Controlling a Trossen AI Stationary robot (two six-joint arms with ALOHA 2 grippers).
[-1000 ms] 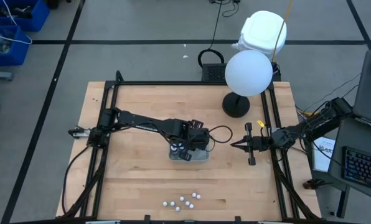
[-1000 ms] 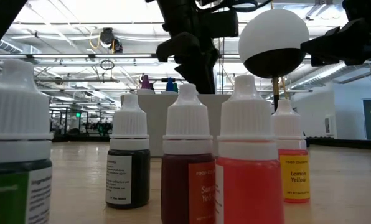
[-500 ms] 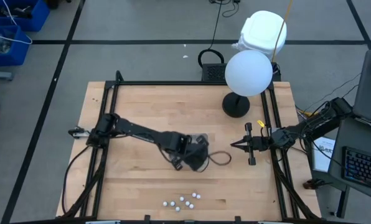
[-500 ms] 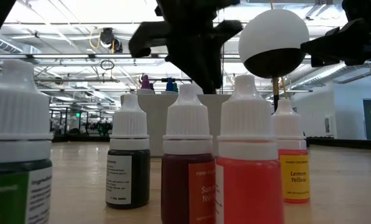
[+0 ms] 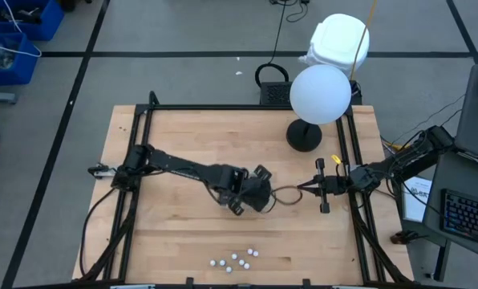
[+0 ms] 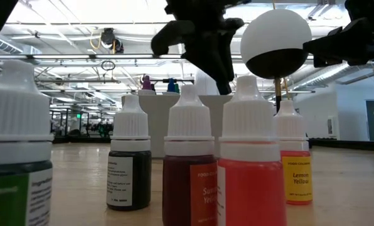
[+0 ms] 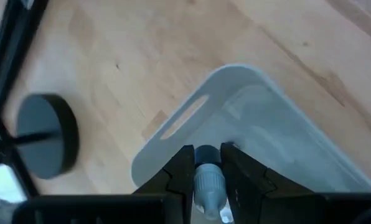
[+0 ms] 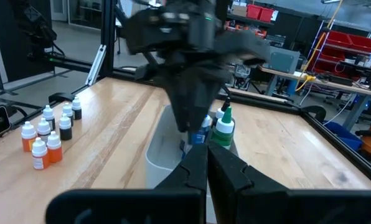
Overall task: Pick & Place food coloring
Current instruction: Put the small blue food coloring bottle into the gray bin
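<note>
Left gripper: the left gripper [image 7: 207, 152] hangs over the middle of the table [image 5: 175, 144], its arm reaching in from the left edge. Its fingers are narrowed tight onto a small bottle.

Held bottle: the held bottle [image 7: 207, 183] of food coloring sits between the two dark fingers, gripped at its pale cap. It is over the rounded end of the clear tray [image 7: 235, 118].

Clear tray: it lies at the table's middle, under the left gripper, and is mostly hidden by it in the high view. One end has a slot handle.

Green bottle: in the right wrist view a green-bodied bottle [image 8: 224, 128] with a green tip above a white collar shows just beside the left gripper, over the tray. I cannot tell whether it stands on the tray floor.

Other food coloring: a group of white-capped bottles [image 5: 235, 258] stands close together near the middle of the table's front edge, well apart from the tray. The low view shows green, dark, deep red, orange-red and yellow ones.

Right gripper: the right gripper [image 5: 309, 187] waits near the right edge, pointing toward the tray, fingers pressed together and empty.

Lamp: a white globe lamp [image 5: 320, 94] rises on a black round base [image 5: 303, 135] near the far right corner.
</note>
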